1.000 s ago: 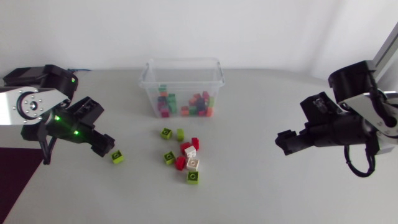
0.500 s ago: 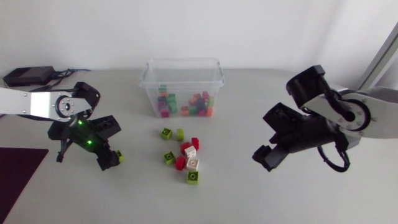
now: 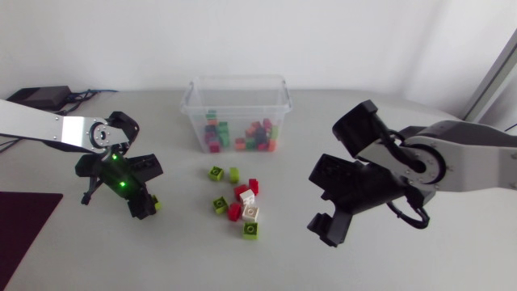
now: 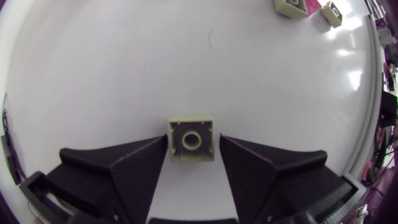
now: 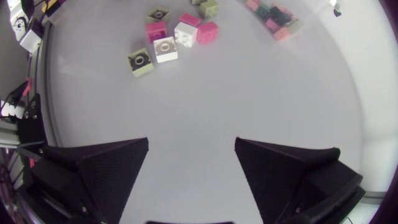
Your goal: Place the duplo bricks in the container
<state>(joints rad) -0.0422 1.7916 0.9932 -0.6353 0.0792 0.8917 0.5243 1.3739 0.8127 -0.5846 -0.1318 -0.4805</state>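
Your left tool (image 4: 193, 147) is released and stands around a lime-green square duplo brick (image 4: 191, 132) on the white desk (image 4: 186, 62). A thin gap shows at one finger, so the brick is not grasped yet. Your right tool (image 5: 191, 148) is wide open and empty, near the cluster of loose green, red and white bricks (image 3: 241, 200). The clear plastic container (image 3: 194, 103) already holds many bricks (image 3: 242, 139). I judge the task is partly done: the cluster and this brick remain.

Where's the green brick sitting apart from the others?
In the head view the green brick lies at the table's left, between the left tool's open fingers, left of the loose brick pile.
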